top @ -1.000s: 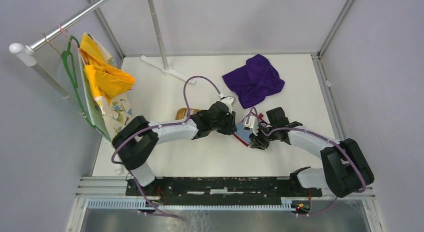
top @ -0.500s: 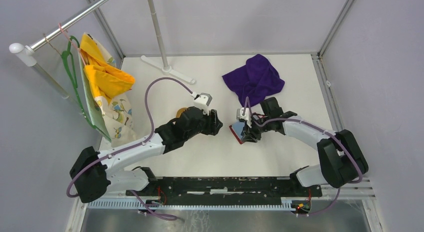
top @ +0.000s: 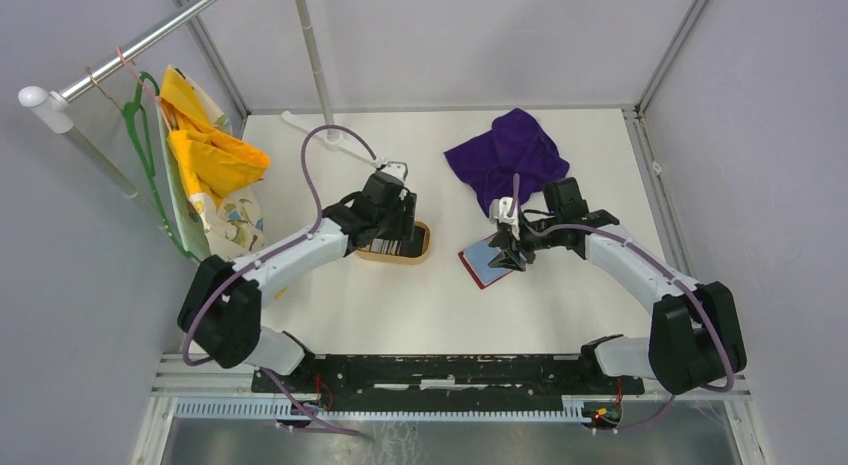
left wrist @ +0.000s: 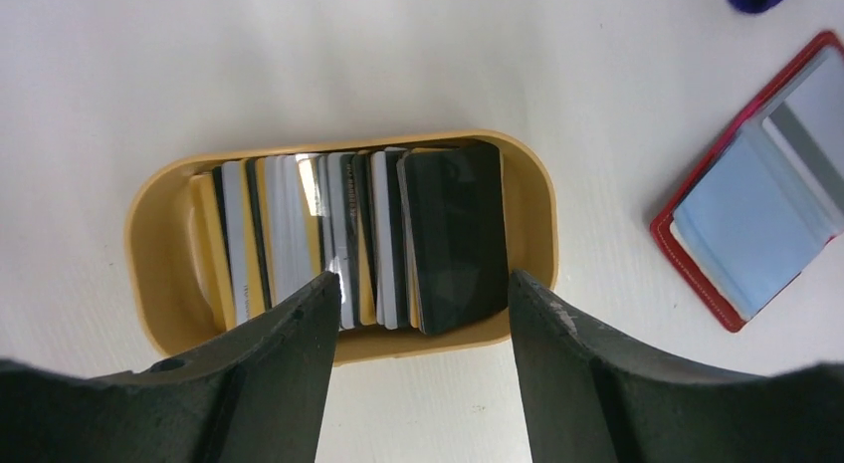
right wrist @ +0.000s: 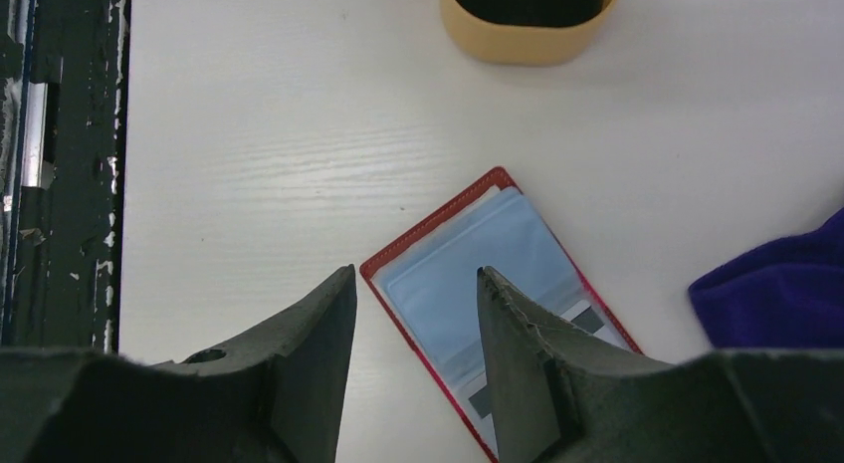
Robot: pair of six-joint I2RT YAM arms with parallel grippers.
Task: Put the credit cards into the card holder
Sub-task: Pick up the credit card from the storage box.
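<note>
Two-armed, from above: hung left gripper over tan tray of credit cards, right gripper over opened card holder. From left wrist, showed fingers apart above upright credit cards. From right wrist, showed fingers apart above card holder lying flat.

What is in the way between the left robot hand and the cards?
Nothing visible does. The left gripper hangs open right above the credit cards, which stand on edge in the open-topped tray. Nothing lies on the table between tray and open card holder either.
</note>
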